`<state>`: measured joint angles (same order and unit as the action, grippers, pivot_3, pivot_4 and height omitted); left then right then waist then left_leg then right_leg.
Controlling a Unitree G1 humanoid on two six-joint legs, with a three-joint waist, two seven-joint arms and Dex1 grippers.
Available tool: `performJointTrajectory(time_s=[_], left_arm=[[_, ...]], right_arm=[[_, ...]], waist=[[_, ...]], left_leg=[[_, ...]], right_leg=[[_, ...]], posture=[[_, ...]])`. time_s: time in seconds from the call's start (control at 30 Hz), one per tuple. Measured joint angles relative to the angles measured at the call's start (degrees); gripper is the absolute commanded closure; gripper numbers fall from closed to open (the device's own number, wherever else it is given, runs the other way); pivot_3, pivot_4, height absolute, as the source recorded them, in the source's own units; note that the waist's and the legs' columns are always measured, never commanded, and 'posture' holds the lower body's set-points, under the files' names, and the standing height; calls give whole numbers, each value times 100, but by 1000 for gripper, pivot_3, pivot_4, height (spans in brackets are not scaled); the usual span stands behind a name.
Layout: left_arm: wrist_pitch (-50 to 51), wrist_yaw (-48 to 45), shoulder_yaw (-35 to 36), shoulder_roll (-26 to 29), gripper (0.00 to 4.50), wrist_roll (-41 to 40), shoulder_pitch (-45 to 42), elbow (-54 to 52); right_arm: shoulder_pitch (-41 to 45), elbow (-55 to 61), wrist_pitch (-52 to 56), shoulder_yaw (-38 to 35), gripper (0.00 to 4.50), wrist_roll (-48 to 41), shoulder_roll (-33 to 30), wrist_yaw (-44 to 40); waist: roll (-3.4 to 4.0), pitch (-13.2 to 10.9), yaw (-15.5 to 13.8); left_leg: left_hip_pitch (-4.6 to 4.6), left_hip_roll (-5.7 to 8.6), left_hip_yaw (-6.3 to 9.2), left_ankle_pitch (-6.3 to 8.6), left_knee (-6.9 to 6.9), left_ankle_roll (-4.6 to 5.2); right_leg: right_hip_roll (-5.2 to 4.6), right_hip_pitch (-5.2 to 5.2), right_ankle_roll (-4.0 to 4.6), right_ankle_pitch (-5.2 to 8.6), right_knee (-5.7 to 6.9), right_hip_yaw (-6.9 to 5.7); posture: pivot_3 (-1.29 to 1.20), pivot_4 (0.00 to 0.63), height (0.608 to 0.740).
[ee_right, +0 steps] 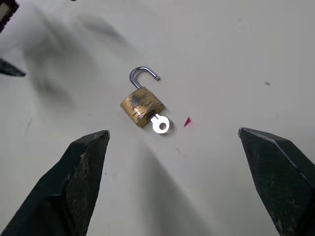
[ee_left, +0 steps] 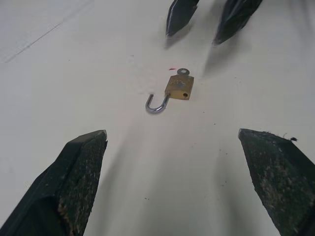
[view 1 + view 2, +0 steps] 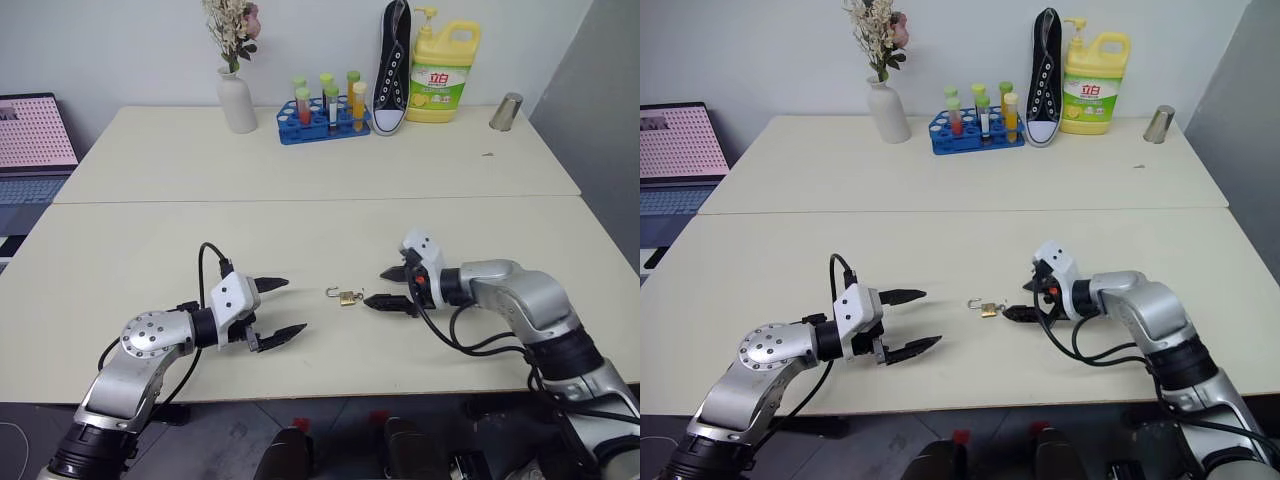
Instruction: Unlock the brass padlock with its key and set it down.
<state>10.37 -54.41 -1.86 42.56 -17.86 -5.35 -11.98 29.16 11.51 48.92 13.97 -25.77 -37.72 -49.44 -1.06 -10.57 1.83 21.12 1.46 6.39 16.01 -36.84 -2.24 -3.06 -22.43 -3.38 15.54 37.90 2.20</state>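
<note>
The brass padlock (image 3: 349, 298) lies flat on the cream table (image 3: 300, 230), near its front edge, free of both grippers. Its silver shackle (image 3: 332, 292) is swung open, and the key (image 1: 160, 124) sits in the bottom of the body.

Taking the padlock as the centre of a clock in the head views, the right gripper (image 3: 392, 288) is at 3 o'clock, just beside it, fingers spread wide and holding nothing. The left gripper (image 3: 277, 312) is at about 8 o'clock, further off, likewise spread and empty. The shackle's hook points toward 9 o'clock, the key end toward 3.

From the head the key is only a tiny ring. The right wrist view shows its round silver bow with a hole, sticking out of the lock, and a small red mark (image 1: 187, 122) on the table just beside it. The left wrist view shows the open shackle (image 2: 157, 104) nearest that gripper, with the right gripper's two black fingertips (image 2: 179, 12) beyond the lock.

At 12 o'clock, close together along the table's far edge, stand a test tube rack (image 3: 322, 115), a vase (image 3: 237, 100), a sneaker (image 3: 391, 70) and a yellow detergent bottle (image 3: 443, 70).
</note>
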Motion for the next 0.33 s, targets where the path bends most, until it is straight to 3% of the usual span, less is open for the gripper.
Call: performJointTrajectory(time_s=[0.2,0.33], left_arm=[[161,-46,295,231,0,-36,5,-146],[182,-146,350,221,0,-158,16,-207]], right_arm=[[-931,1366,-521,-806,9,-259,-884,-518],[-1102,1583,-713,-873,9,-197,-1017,-550]], waist=[[-1,-1,-9],[-1,-1,6]], left_leg=[[0,-3,-2,1,0,-1],[-5,-7,-10,0,0,-1]], right_leg=[[-1,5,-1,0,-8,0],[0,6,-1,0,-9,3]], posture=[[0,150,740],[0,150,740]])
